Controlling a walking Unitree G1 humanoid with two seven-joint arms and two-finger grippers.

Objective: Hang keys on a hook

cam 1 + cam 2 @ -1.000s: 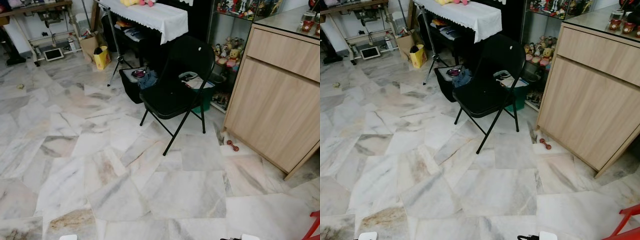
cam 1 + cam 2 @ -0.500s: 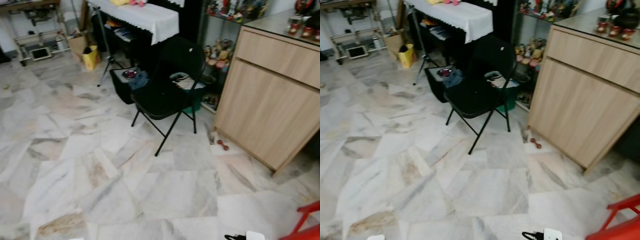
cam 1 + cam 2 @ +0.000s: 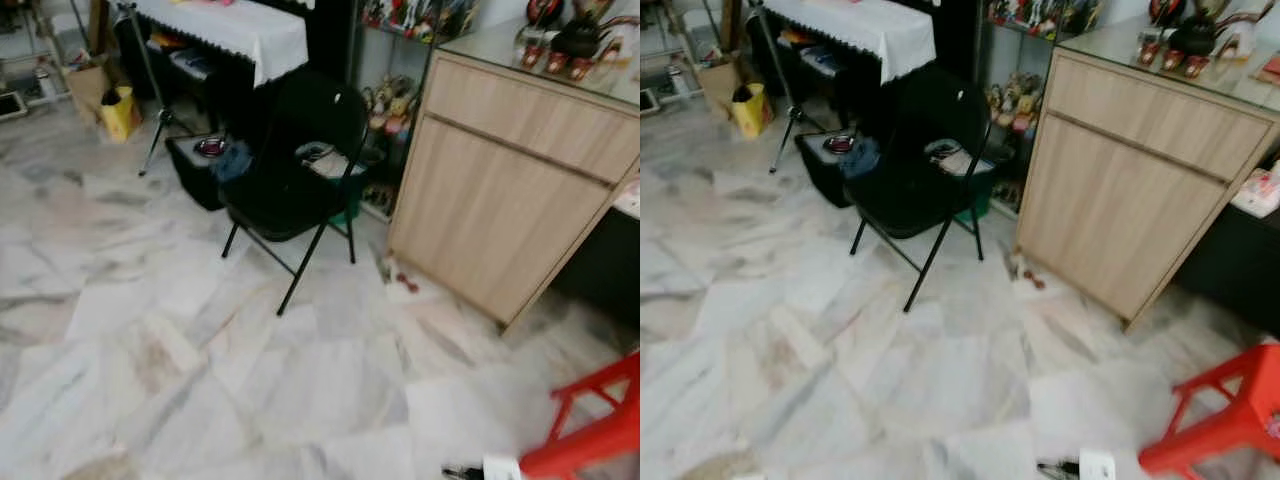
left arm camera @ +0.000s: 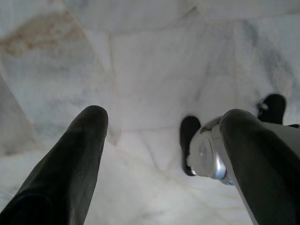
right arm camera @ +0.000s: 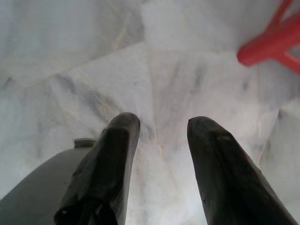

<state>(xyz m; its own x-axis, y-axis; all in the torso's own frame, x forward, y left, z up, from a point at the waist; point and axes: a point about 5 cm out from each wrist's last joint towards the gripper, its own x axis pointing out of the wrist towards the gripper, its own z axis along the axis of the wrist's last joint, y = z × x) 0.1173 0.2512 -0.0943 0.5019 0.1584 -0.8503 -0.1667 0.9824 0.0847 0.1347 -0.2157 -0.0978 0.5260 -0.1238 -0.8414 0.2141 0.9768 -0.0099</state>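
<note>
Marble floor [image 3: 200, 330], pale with grey and brown veins, takes up most of the head views, which are slightly blurred. A black folding chair [image 3: 290, 170] stands on it near a light wooden cabinet [image 3: 1130, 190]; the two are apart, with a small red object [image 3: 405, 283] lying on the floor by the cabinet's foot. On the cabinet's glass top sit a dark teapot [image 3: 1193, 35] and small cups. Behind the chair are a table with a white lace-edged cloth [image 3: 235, 25], a black bin [image 3: 200, 165] with clothes in it, a yellow bag [image 3: 120, 110] and a shelf of soft toys [image 3: 385, 100]. No writing or label can be read anywhere.

A red plastic stool [image 3: 1225, 420] stands at the right, seen more fully by the right eye than by the left eye; one of its legs also shows in the right wrist view.

Both arms hang low over the floor. The left gripper [image 4: 164, 140] has its fingers spread wide, holding nothing; beyond them the robot's dark foot [image 4: 189, 140] and a silver joint show. The right gripper [image 5: 159, 140] is likewise parted and holds nothing.

I cannot make out any keys or hook in these views.
</note>
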